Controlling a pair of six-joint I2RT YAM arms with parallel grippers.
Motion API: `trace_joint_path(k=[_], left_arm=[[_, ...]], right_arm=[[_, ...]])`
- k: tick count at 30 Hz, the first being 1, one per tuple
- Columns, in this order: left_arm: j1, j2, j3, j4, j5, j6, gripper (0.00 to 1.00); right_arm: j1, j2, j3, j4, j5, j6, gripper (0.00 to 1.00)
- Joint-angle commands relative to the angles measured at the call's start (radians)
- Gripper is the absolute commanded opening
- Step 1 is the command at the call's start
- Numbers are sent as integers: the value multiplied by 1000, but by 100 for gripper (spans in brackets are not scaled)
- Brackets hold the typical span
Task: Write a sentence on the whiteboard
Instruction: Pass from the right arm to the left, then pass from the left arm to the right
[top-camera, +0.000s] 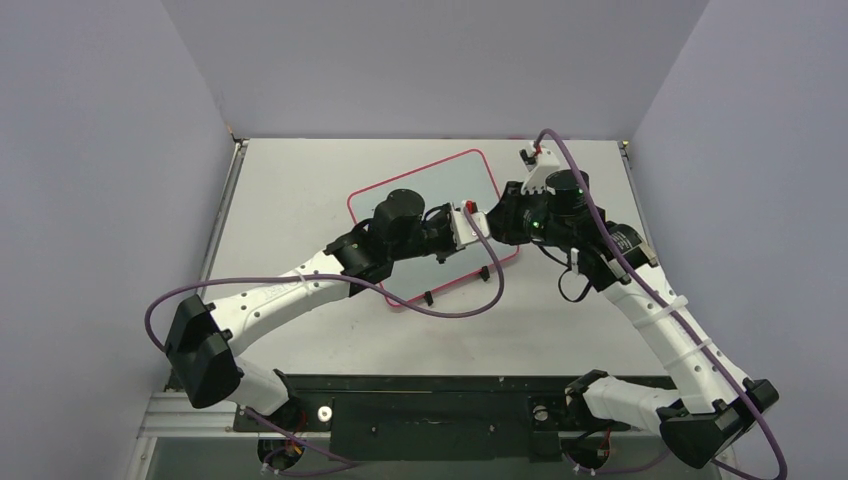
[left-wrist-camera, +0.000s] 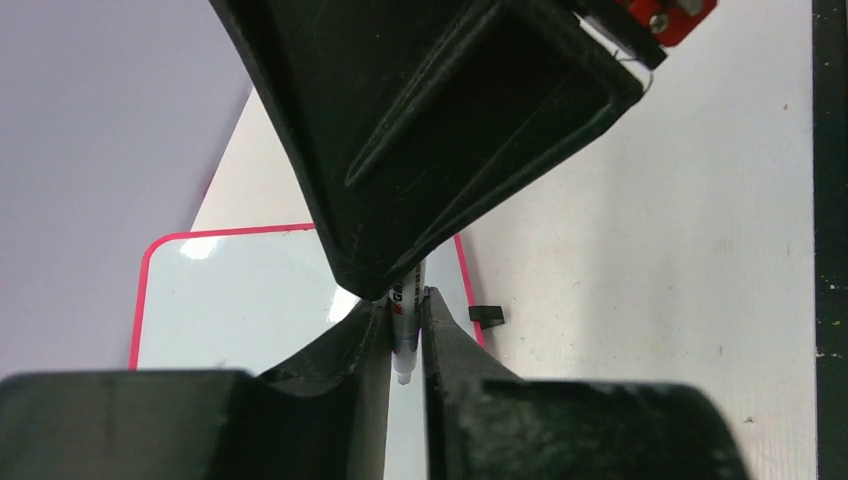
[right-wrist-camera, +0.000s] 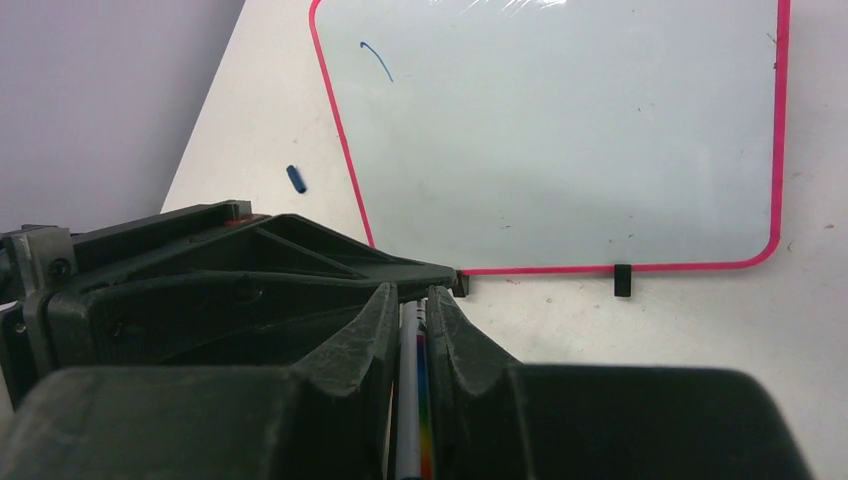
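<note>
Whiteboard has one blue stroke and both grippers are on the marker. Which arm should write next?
Right, probably. The left gripper and right gripper are both shut on the marker, but the left arm stretches over the whiteboard, covering it, while the right wrist view shows most of its surface open ahead.

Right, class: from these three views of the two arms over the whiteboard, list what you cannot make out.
- marker tip, capped or not: both wrist views, left gripper and right gripper cover most of it.
- marker print: left wrist view, too small.
- whiteboard middle: top view, under the left arm.
- small blue thing on the table: right wrist view, too small to identify.
</note>
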Motion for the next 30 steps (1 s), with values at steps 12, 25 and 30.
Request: trace_joint_path(k=[12, 25, 30], left_arm=[[29, -57, -30, 77, 3, -23, 22], [30, -75, -58, 142, 8, -11, 0], [30, -65, -25, 101, 25, 18, 0]], right_arm=[[19, -8, 58, 11, 46, 21, 0], [18, -15, 3, 44, 0, 44, 6], [18, -15, -8, 33, -13, 31, 31]])
